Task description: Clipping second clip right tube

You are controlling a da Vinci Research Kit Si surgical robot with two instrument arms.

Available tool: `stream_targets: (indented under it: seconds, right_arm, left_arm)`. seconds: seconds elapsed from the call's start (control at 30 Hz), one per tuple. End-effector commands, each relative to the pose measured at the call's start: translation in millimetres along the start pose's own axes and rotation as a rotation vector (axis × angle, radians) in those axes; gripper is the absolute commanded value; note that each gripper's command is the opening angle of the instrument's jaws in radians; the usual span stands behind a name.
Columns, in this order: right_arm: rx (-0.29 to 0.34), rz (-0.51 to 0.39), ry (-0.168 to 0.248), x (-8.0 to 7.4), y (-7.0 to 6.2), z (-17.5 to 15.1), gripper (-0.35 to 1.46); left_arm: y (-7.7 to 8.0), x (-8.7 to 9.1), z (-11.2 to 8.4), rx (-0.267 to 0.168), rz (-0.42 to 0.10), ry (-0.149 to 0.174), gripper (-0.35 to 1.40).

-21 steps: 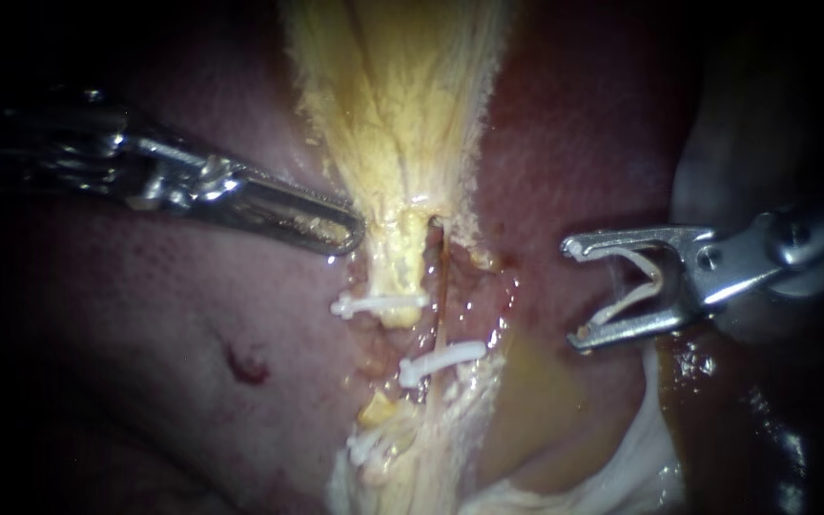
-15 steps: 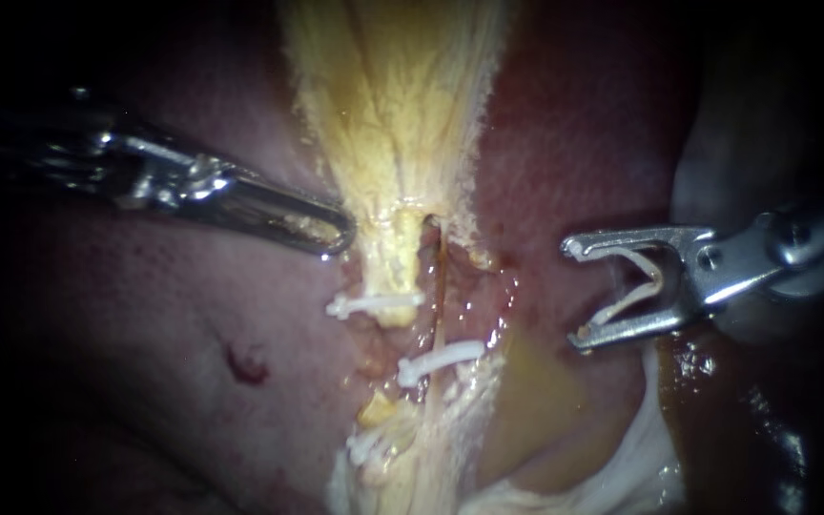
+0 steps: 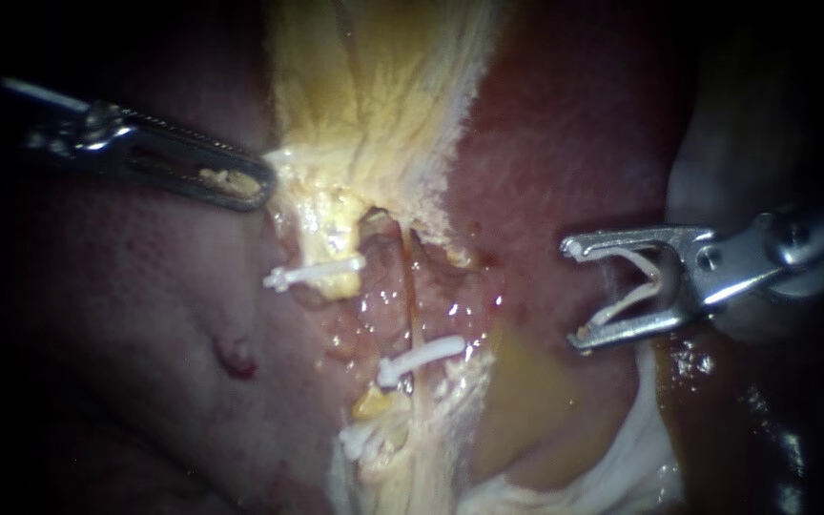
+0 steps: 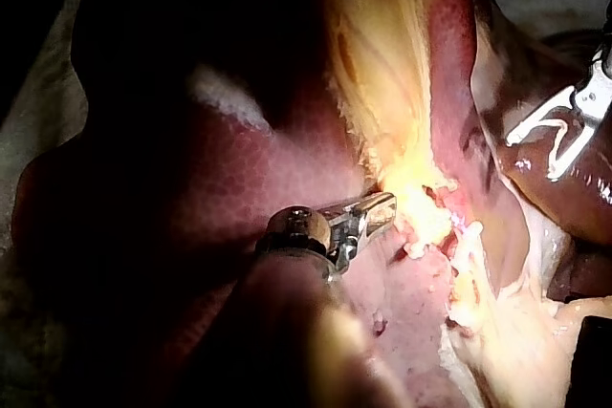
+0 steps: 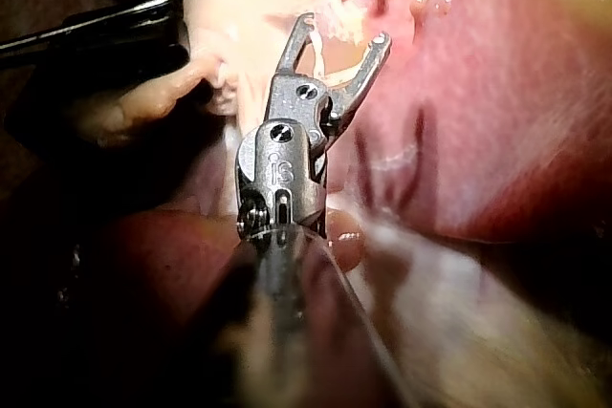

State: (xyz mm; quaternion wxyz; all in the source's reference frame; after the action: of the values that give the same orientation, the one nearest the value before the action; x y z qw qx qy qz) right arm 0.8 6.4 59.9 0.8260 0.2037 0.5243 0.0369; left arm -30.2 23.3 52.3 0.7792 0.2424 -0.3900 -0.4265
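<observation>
Noting open room first: bare liver fills the gap between the right instrument and the tubes, with nothing standing in it. The dark field edge lies close behind both shafts.

The right tube, thin and brownish, runs near to far at mid scene. One white clip already crosses it near its lower end. The stretch of tube above that clip is bare. Left of it, a second white clip crosses the yellow stump of the left tube.

Right instrument: jaws spread wide, cradling a loaded clip whose two legs lie against them. It is well apart from the right tube and touches no tissue.

Left instrument: jaws closed together, pinching the left edge of the yellow tissue, which is drawn out taut to the tip.
</observation>
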Motion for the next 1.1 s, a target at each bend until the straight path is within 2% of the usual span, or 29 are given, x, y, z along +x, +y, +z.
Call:
stream_targets:
  seconds: [0.03, 0.33, 0.57, 0.8, 1.1]
  right_arm:
    - [-0.001, -0.005, 0.001, 0.0, 0.0, 0.1, 0.5]
    - [0.018, 0.048, 0.009, -0.3, 0.1, 2.6, 0.5]
    - [0.034, 0.13, 0.016, -1.6, 0.3, 5.8, 0.5]
    - [0.079, 0.209, 0.033, -2.7, 0.6, 8.8, 0.5]
    - [0.09, 0.31, 0.073, -4.5, 1.9, 10.9, 0.49]
  left_arm:
    - [0.0, 0.0, 0.0, -0.001, 0.0, 0.0, -0.35]
    - [-0.1, 0.2, 0.1, -0.002, 0.001, -0.001, -0.35]
    - [-0.1, 0.2, 0.1, -0.003, 0.001, -0.001, -0.35]
    - [-0.1, 0.3, 0.1, -0.003, 0.001, -0.002, -0.35]
    - [-0.1, 0.3, 0.2, -0.004, 0.001, -0.002, -0.35]
